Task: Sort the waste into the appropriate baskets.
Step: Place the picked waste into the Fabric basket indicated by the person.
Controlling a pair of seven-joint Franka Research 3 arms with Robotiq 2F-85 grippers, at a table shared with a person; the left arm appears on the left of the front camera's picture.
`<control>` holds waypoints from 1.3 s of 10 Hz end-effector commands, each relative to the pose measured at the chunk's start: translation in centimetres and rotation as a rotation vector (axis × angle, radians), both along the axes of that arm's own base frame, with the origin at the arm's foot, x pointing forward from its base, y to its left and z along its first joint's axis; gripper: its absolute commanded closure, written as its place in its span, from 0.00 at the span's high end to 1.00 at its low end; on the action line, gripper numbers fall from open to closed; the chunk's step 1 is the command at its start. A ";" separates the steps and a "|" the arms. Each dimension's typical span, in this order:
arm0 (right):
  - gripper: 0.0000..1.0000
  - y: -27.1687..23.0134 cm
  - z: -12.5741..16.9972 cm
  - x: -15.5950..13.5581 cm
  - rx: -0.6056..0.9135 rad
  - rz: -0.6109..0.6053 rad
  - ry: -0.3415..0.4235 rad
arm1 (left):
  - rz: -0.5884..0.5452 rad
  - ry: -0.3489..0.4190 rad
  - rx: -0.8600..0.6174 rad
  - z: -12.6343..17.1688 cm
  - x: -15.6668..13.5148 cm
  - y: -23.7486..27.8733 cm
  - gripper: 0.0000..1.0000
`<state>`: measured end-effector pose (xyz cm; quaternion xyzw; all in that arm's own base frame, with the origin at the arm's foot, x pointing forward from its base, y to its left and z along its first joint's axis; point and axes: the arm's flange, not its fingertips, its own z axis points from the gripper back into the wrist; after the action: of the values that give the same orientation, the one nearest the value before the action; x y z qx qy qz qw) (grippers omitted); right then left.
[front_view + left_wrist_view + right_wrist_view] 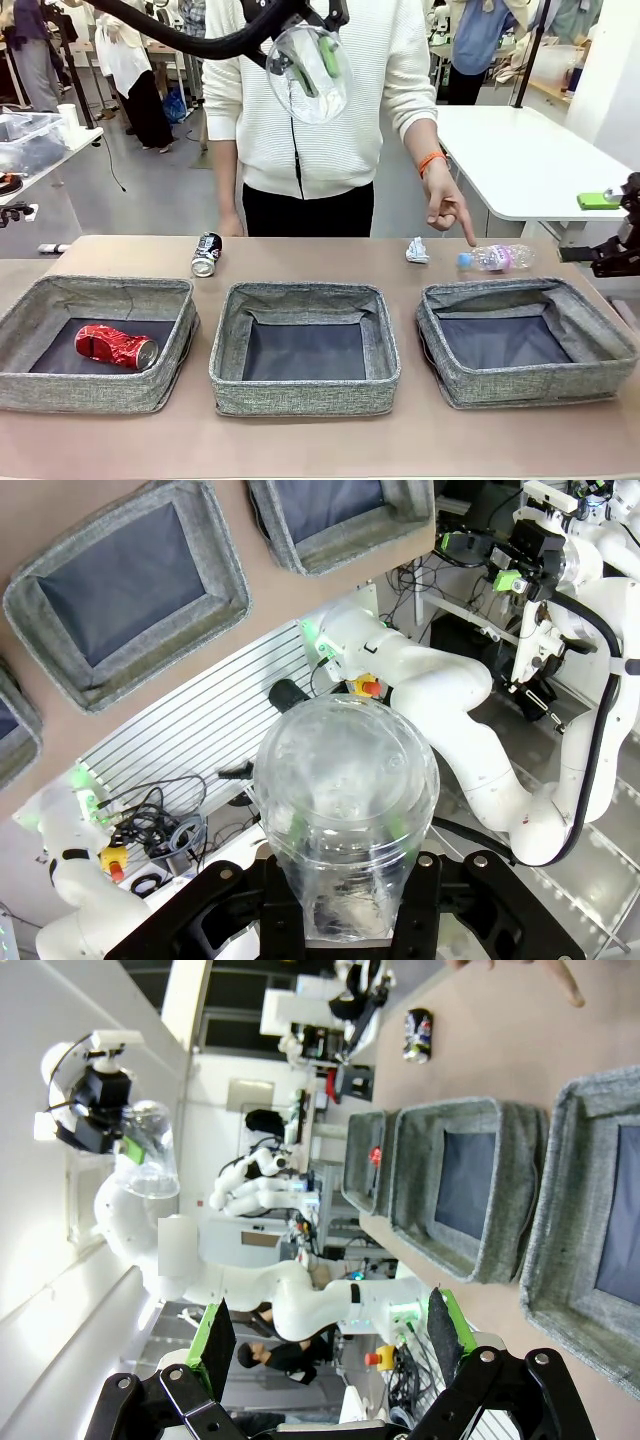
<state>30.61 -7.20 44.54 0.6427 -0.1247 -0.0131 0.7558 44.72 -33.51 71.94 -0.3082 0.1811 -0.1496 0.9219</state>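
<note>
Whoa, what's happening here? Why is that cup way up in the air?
The robot is sorting trash into baskets. Its left jaws are shut on a clear plastic cup, held high above the table. A crushed red can already lies in the left basket. A black-and-silver can, a paper wad and a bottle lie on the table, and a person's hand points at the bottle. The right jaws are open, off to the side.
</note>
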 end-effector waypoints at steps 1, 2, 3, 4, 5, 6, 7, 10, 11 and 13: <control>1.00 -0.1 0.3 0.0 0.013 0.000 -0.004 | -0.007 -0.009 0.010 0.1 -0.2 0.3 0.31; 1.00 -0.1 0.3 0.0 0.013 0.000 -0.004 | -0.007 -0.009 0.010 0.1 -0.2 0.3 0.31; 1.00 0.0 0.0 0.0 0.000 0.000 0.000 | -0.007 -0.009 0.010 0.1 -0.2 0.3 0.31; 1.00 -2.3 0.9 -1.7 -0.060 0.001 -0.054 | 0.000 0.000 0.000 0.0 0.0 0.0 0.31; 1.00 -5.4 1.1 -3.0 -0.077 -0.036 -0.068 | -0.032 -0.008 -0.031 -1.7 -0.9 -0.7 0.31; 1.00 -9.3 1.2 -4.2 -0.050 -0.107 -0.062 | -0.040 -0.020 -0.066 -4.1 -2.1 -1.7 0.31; 1.00 -13.2 1.4 -5.9 -0.035 -0.242 -0.069 | -0.075 -0.008 -0.087 -7.0 -3.0 -3.4 0.31; 1.00 -20.0 1.2 -12.5 0.051 -0.471 -0.155 | -0.248 0.072 -0.127 -13.7 -2.9 -13.0 0.31; 1.00 -21.1 0.8 -13.9 0.106 -0.511 -0.176 | -0.292 0.084 -0.102 -15.5 -2.6 -16.4 0.31; 1.00 -21.0 1.5 -14.2 0.066 -0.511 -0.111 | -0.360 0.093 -0.076 -18.8 -2.2 -22.1 0.31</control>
<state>15.00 -29.22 45.26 0.6172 -0.3401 -0.1885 0.6840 40.07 -53.60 51.79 -0.3234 0.2697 -0.2878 0.8601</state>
